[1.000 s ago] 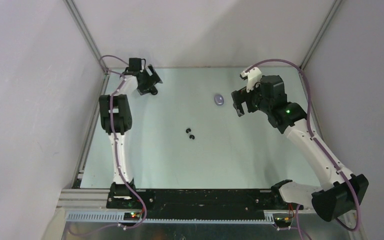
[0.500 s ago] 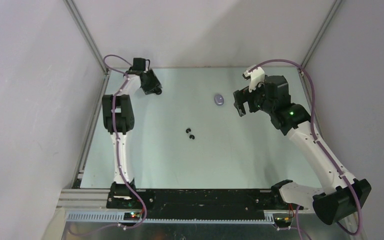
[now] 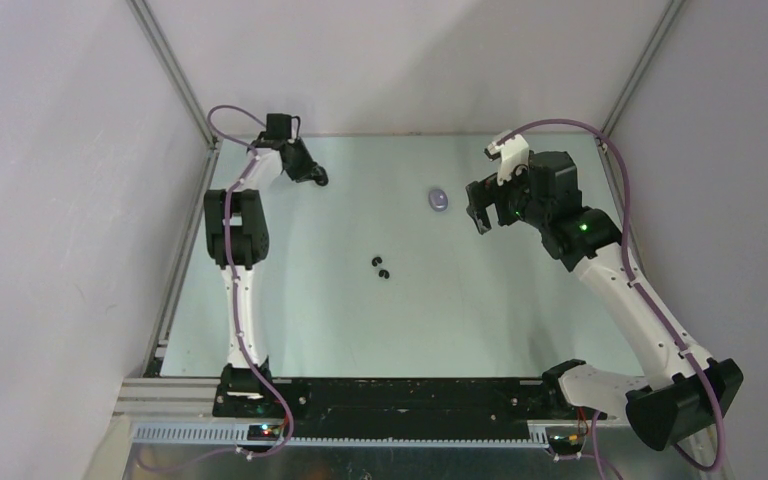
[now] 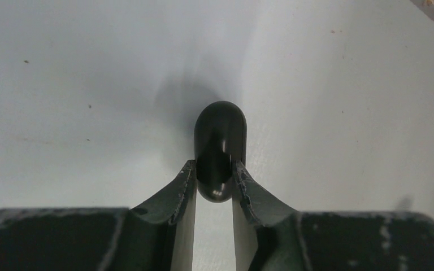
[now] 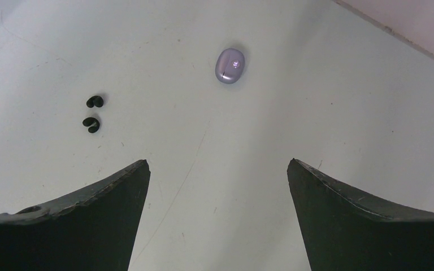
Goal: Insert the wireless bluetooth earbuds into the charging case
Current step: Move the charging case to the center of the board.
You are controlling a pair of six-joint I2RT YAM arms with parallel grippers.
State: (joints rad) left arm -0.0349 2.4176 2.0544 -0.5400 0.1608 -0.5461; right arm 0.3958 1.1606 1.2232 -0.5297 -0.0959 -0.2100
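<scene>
1. Pinching, with the left fingers (image 4: pixel 182 192), the near end of a glossy black rounded plastic capsule (image 4: pixel 220 127) at the far left of the pale green counter (image 3: pixel 300 300); probably a closed charging case.
2. Gripping only that end, on slick curved sides: liable to squirt out or swivel once lifted.
3. Holding the right fingers (image 5: pixel 96 209) spread wide with nothing between them, above bare counter near a pale purple glossy oval case (image 5: pixel 230 65), lid shut.
4. Lying loose mid-counter, just beside each other and well apart from both cases: two tiny glossy black earbuds (image 5: pixel 95 101).
5. Seeing no purple buds anywhere; perhaps inside the purple case, impossible to tell.
6. Risking a flick or a miss when closing broad fingers on buds so small; also a jam if seated the wrong way round or in the wrong case.
</scene>
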